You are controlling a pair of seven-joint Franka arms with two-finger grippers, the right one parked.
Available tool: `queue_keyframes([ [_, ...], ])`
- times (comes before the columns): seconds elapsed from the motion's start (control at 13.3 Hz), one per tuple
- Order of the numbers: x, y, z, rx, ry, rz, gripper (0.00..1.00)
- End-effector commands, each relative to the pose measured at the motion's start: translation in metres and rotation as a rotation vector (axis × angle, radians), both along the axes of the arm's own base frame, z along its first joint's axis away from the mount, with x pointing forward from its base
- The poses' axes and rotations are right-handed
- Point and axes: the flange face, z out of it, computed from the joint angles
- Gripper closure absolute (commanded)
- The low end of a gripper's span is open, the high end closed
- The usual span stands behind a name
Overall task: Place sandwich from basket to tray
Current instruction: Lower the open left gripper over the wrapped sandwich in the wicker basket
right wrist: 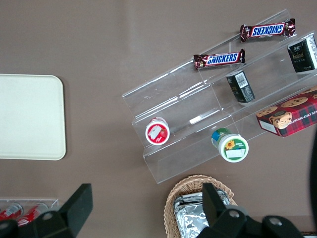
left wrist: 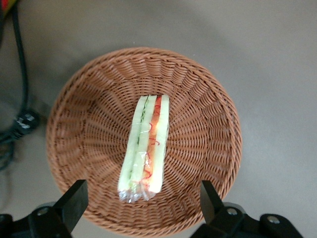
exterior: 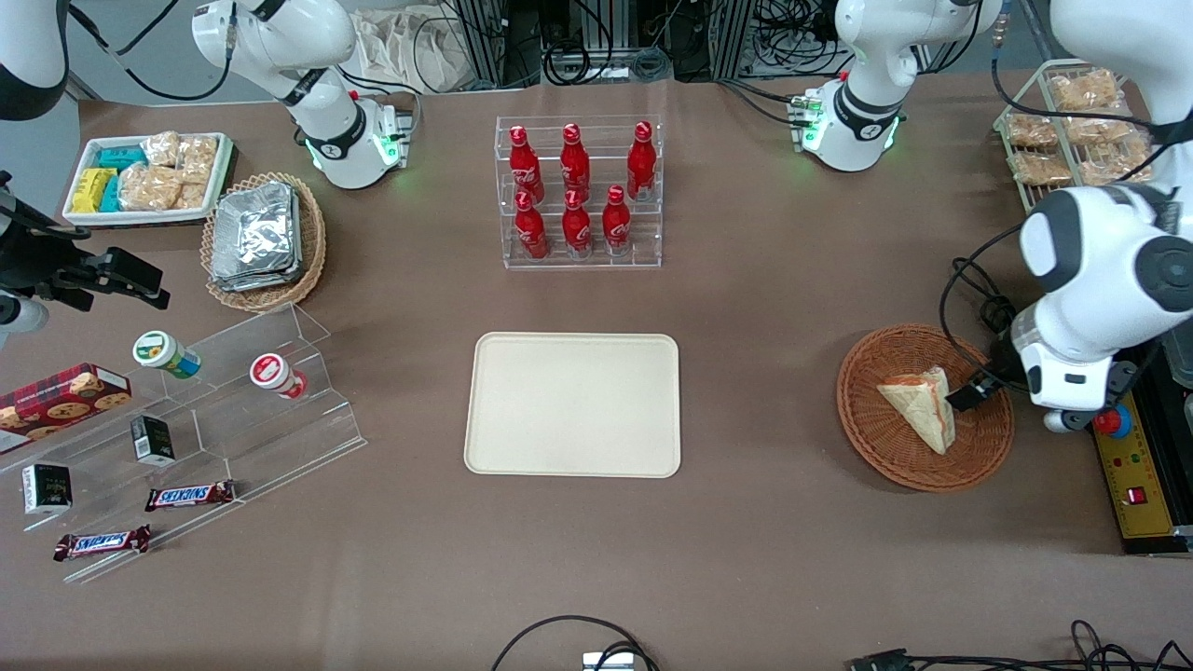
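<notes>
**End effector poised over the basket, sandwich not yet gripped**

We're looking at the left arm's end effector (exterior: 969, 391) hanging above the reddish-brown wicker basket (exterior: 876, 438) at the working arm's end of the table (exterior: 764, 308). From the wrist camera we see its two fingers (left wrist: 73, 201) spread wide, one to each side of the basket's rim, with nothing between them but air.

Down in the basket lies the sandwich (exterior: 921, 405), a pale bread wedge in clear wrap. In the wrist view we see it edge-on (left wrist: 146, 148): white bread layers with green filling along one seam and orange-red along the other, and the crimped end of the wrap pointing toward the fingers. It rests near the middle of the basket (left wrist: 198, 99), touching the weave. In the front view the dark fingertip overlaps the wedge's edge, but whether it touches we cannot tell.

The cream tray (exterior: 573, 405) sits flat at the centre of the table, well apart from the basket, nothing on it. Farther from the front camera than the tray stands a clear rack of red bottles (exterior: 578, 191).
</notes>
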Motion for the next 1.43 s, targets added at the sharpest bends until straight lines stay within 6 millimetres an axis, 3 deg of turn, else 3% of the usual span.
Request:
queue_keyframes([
  [0.0, -0.015, -0.002, -0.032, -0.005, -0.039, 0.064, 0.0],
  [0.23, -0.02, 0.001, -0.06, -0.009, -0.019, 0.074, 0.0],
  [0.68, -0.018, -0.002, -0.09, -0.018, -0.019, 0.111, 0.0],
  [0.75, -0.018, -0.002, -0.094, -0.018, -0.014, 0.111, 0.08],
  [0.98, -0.014, -0.006, -0.096, -0.017, -0.011, 0.098, 1.0],
  [1.2, -0.011, -0.007, -0.08, -0.009, -0.024, 0.07, 1.0],
  [1.35, -0.007, -0.019, -0.059, -0.004, 0.002, 0.038, 1.0],
])
